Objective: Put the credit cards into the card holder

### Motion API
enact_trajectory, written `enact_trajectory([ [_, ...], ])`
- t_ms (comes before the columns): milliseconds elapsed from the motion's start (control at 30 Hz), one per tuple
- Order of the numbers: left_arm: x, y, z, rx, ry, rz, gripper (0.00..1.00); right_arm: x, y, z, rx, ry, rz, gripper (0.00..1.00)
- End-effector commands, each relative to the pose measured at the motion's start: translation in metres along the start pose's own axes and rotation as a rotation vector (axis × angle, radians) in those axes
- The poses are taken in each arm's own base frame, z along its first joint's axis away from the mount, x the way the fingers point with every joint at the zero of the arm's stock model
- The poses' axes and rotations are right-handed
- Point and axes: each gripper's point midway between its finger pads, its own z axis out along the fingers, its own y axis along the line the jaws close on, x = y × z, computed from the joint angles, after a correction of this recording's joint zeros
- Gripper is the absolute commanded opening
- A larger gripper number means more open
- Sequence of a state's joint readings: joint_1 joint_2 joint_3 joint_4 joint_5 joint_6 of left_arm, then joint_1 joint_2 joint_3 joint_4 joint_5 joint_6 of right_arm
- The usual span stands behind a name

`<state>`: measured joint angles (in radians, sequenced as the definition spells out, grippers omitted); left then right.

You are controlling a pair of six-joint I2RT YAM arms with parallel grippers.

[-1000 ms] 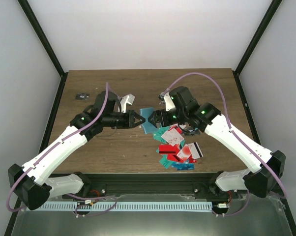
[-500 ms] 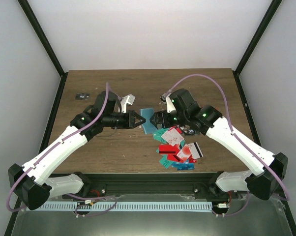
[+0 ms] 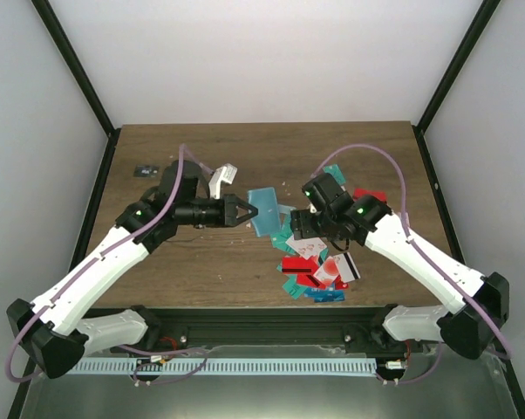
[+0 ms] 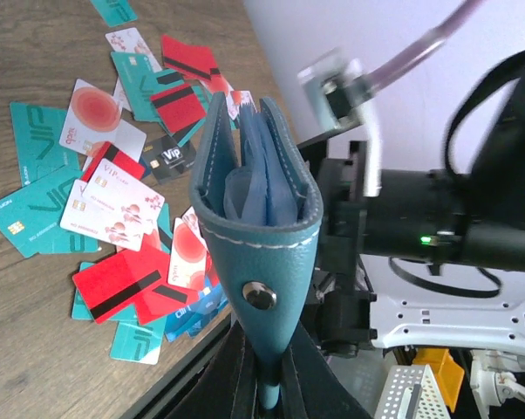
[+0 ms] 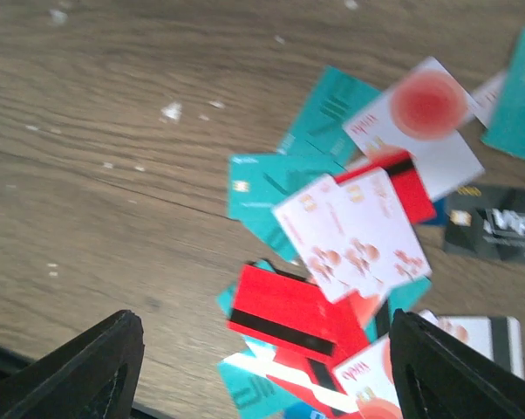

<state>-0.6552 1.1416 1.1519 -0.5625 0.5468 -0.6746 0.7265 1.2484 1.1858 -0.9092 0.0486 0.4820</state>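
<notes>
The teal-blue card holder is held upright and slightly spread by my left gripper, which is shut on its folded edge; in the left wrist view the holder rises from my left gripper, lighter blue inside. The credit cards lie in a loose pile on the table, teal, red and white. My right gripper hangs open and empty over the pile. In the right wrist view my right gripper is above a red card with a black stripe and a white card with red marks.
A teal card and a red card lie apart behind the right arm. A small dark object sits at the far left of the wooden table. The pile reaches close to the table's near edge.
My right gripper has drawn back from the card holder's opening and now sits lower over the card pile. The left arm has shifted slightly, still holding the holder.
</notes>
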Motion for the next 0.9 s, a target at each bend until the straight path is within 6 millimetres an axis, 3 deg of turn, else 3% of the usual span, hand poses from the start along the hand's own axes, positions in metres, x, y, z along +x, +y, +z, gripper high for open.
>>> enact_trajectory([
  [0, -0.006, -0.017, -0.011, 0.034, -0.022, 0.051, 0.04, 0.016, -0.04, 0.002, 0.146, 0.026, 0.065, 0.78],
  [100, 0.0, -0.006, -0.013, -0.017, -0.014, 0.05, 0.04, 0.018, -0.025, -0.005, 0.035, 0.008, 0.049, 0.78],
  [200, 0.008, 0.002, -0.012, -0.033, 0.009, 0.05, 0.04, 0.012, 0.004, -0.027, -0.16, -0.073, 0.006, 0.79],
  [367, 0.014, -0.005, -0.011, 0.01, 0.044, 0.076, 0.04, 0.009, 0.048, -0.068, -0.461, -0.177, -0.053, 0.79],
  [567, 0.016, -0.005, -0.012, 0.004, 0.055, 0.07, 0.04, 0.009, 0.078, -0.09, -0.667, -0.191, -0.076, 0.78],
  [667, 0.016, -0.007, -0.013, 0.017, 0.047, 0.068, 0.04, 0.005, 0.081, -0.09, -0.682, -0.193, -0.074, 0.77],
  [867, 0.017, -0.01, -0.012, 0.045, 0.05, 0.061, 0.04, -0.003, 0.074, -0.063, -0.59, -0.155, -0.044, 0.63],
])
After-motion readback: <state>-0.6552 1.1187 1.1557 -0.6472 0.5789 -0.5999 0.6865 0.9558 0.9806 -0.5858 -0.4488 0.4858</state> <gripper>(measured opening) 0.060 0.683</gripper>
